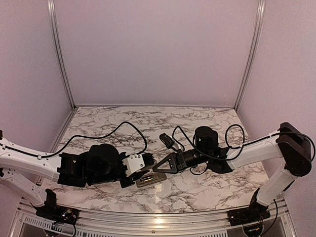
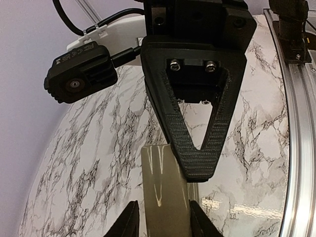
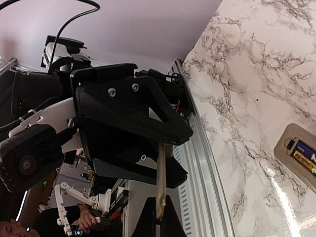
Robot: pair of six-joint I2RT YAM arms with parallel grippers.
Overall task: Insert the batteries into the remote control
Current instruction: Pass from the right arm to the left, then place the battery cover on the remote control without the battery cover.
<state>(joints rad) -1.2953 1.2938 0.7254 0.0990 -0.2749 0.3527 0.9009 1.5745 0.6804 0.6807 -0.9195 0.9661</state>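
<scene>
The remote control [image 1: 150, 178] lies greyish back up on the marble table, just below both grippers. In the right wrist view the remote control [image 3: 285, 145] shows its open compartment with a blackish battery [image 3: 307, 148] and a gold battery [image 3: 304, 161] lying in it. A thin olive-grey cover plate [image 2: 165, 197] is held in the air between the grippers. My left gripper [image 2: 163, 224] has its jaws against the plate's two long edges. My right gripper [image 3: 160, 224] is shut on the plate's thin end [image 3: 160, 187]. Its finger [image 2: 200, 158] overlaps the plate's far right corner.
An aluminium rail [image 3: 202, 163] runs along the table's near edge. Black cables [image 1: 113, 129] loop over the table behind the left arm. Purple walls enclose the back and sides. The right wrist camera [image 2: 79, 74] hangs close to the left gripper.
</scene>
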